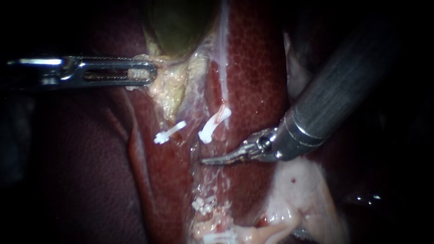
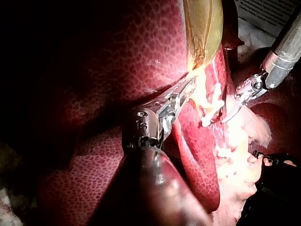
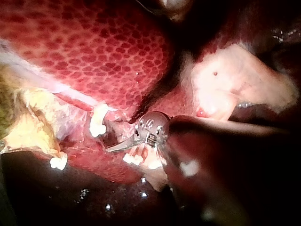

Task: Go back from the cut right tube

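The right instrument (image 1: 209,160) comes in from the upper right over the liver (image 1: 257,68). Its two thin curved jaws lie pressed together with nothing between them, and the tips point toward the left side of the endoscope view. The right tube (image 1: 222,114) is just above these tips and apart from them: it is a short pinkish stump that sits in a curved white clip (image 1: 210,131). The left instrument (image 1: 151,72) reaches in flat from the left, and its long slotted jaws pinch the yellowish tissue (image 1: 169,86) at the lower end of the green gallbladder (image 1: 176,22). A second clip (image 1: 168,134) lies beside the first one, toward the left instrument, and does not touch it. Further down the same pale strip there are the lower clips (image 1: 203,205), well apart from both pairs of jaws. A pale tissue (image 1: 298,190) spreads out under the right shaft. In the right wrist view the instrument's own dark wrist covers the tissue behind its jaws. In the left wrist view a printed sheet (image 2: 263,14) shows beyond the right shaft, but its print is too small to read.
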`<state>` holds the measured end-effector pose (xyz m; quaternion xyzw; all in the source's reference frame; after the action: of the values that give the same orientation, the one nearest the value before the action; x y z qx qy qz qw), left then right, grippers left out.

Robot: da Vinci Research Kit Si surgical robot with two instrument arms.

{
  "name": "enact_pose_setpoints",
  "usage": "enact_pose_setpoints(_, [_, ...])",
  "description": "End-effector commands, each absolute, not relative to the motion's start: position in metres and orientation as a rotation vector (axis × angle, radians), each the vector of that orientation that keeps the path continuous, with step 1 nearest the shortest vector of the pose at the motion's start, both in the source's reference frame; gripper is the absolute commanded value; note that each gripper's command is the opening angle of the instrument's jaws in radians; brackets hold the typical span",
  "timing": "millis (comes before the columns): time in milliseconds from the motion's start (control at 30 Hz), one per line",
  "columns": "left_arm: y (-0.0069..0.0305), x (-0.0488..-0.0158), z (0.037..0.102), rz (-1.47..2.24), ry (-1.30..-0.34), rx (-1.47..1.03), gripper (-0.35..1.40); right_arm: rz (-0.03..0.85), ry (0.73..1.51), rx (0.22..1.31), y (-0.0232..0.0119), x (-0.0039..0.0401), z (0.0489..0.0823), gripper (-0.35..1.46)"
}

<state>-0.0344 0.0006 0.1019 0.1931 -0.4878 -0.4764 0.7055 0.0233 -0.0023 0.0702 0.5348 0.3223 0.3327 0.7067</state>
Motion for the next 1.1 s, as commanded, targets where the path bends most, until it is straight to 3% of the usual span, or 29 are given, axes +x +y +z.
enact_pose_setpoints(33, [0.0006,-0.0344,0.1019,-1.059,-1.084,0.429,-0.35,0.738,0.717,1.188,-0.0023,0.0233,0.0702,-0.35])
enact_pose_setpoints(467, [0.0006,-0.0344,0.1019,-1.059,-1.084,0.429,-0.35,0.735,0.716,1.189,-0.0025,0.0229,0.0702,-0.35])
enact_pose_setpoints(500, [0.0006,-0.0344,0.1019,-1.059,-1.084,0.429,-0.35,0.734,0.716,1.188,-0.0025,0.0229,0.0702,-0.05])
enact_pose_setpoints(567, [0.0006,-0.0344,0.1019,-1.059,-1.084,0.429,-0.35,0.710,0.733,1.173,-0.0027,0.0228,0.0702,0.84])
enact_pose_setpoints(600, [0.0006,-0.0344,0.1019,-1.059,-1.084,0.429,-0.35,0.656,0.782,1.125,-0.0030,0.0227,0.0702,1.11])
enact_pose_setpoints(667, [0.0006,-0.0344,0.1019,-1.059,-1.084,0.429,-0.35,0.691,0.813,1.061,-0.0036,0.0224,0.0703,1.36])
enact_pose_setpoints(800, [0.0006,-0.0344,0.1019,-1.059,-1.084,0.429,-0.35,0.722,0.832,1.009,-0.0044,0.0223,0.0705,1.43])
enact_pose_setpoints(967, [0.0006,-0.0344,0.1019,-1.059,-1.084,0.429,-0.35,0.677,0.834,1.040,-0.0045,0.0219,0.0704,1.43])
enact_pose_setpoints(1100, [0.0006,-0.0344,0.1019,-1.059,-1.084,0.429,-0.35,0.587,0.896,0.998,-0.0046,0.0213,0.0698,1.43])
